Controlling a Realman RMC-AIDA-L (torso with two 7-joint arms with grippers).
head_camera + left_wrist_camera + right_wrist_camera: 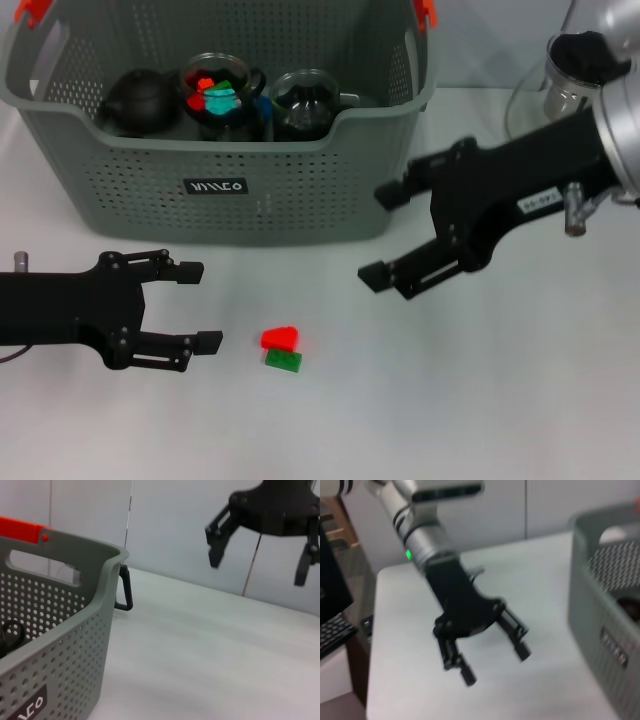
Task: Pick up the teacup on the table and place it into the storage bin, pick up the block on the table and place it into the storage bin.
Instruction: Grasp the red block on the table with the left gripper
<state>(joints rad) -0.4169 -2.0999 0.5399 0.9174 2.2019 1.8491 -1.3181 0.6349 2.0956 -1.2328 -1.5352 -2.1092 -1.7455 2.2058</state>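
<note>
Evidently light and rigid, the block (281, 349) suited a side pinch; left gripper (197, 306) and right gripper (381, 234) both hung released.

My work lies on a white table (480, 400). The grey-green storage bin (300, 190) stands on it at the far side. In front of the bin a red block (279, 338) lies touching a green block (283, 360). A glass teapot (560, 85) stands at far right.
</note>
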